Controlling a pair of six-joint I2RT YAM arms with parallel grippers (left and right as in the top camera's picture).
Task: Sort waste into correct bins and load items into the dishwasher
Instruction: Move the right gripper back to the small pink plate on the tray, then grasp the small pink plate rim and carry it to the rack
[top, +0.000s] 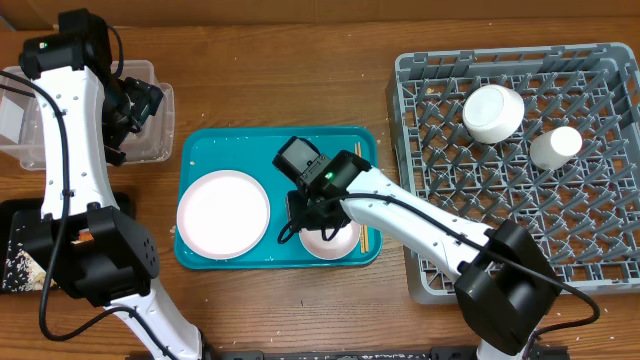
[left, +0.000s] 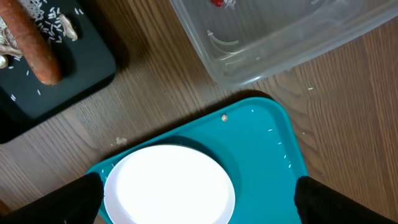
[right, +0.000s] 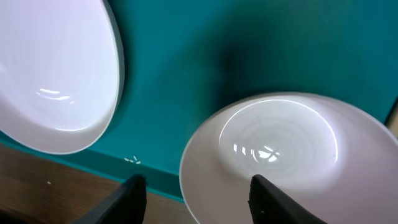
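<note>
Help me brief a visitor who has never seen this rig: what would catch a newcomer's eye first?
The teal rectangular tray in the middle of the wooden table stands out, carrying a large white round plate and a smaller white bowl, with the right gripper open over the smaller one. To the right sits a large grey plastic dish rack holding a white bowl and a small white cup.
</note>
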